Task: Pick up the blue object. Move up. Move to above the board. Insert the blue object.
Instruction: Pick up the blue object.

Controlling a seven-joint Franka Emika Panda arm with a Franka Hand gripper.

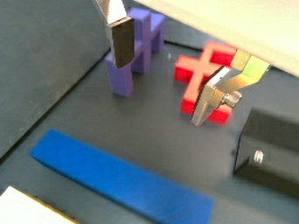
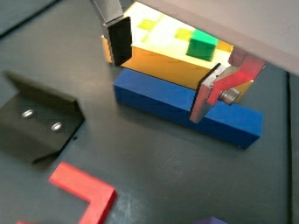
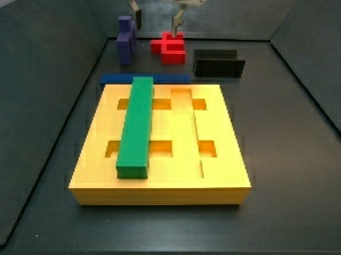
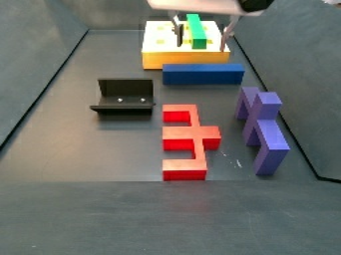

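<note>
The blue object (image 2: pixel 181 105) is a long plain bar lying flat on the dark floor, along the short end of the board (image 2: pixel 163 66); it also shows in both side views (image 4: pixel 202 72) (image 3: pixel 131 79). The board (image 3: pixel 200 149) is a grooved yellow-orange slab with a green bar (image 3: pixel 138 125) seated in one groove. My gripper (image 2: pixel 162 70) hangs open above the floor, clear of the blue object, and nothing is between its fingers (image 1: pixel 121 44). In a side view the gripper (image 4: pixel 200 30) is high over the blue object.
A purple notched block (image 4: pixel 262 129) and a red cross-shaped piece (image 4: pixel 186 139) lie on the floor away from the board. The dark fixture (image 4: pixel 124 98) stands near them. Dark walls (image 3: pixel 54 90) enclose the floor.
</note>
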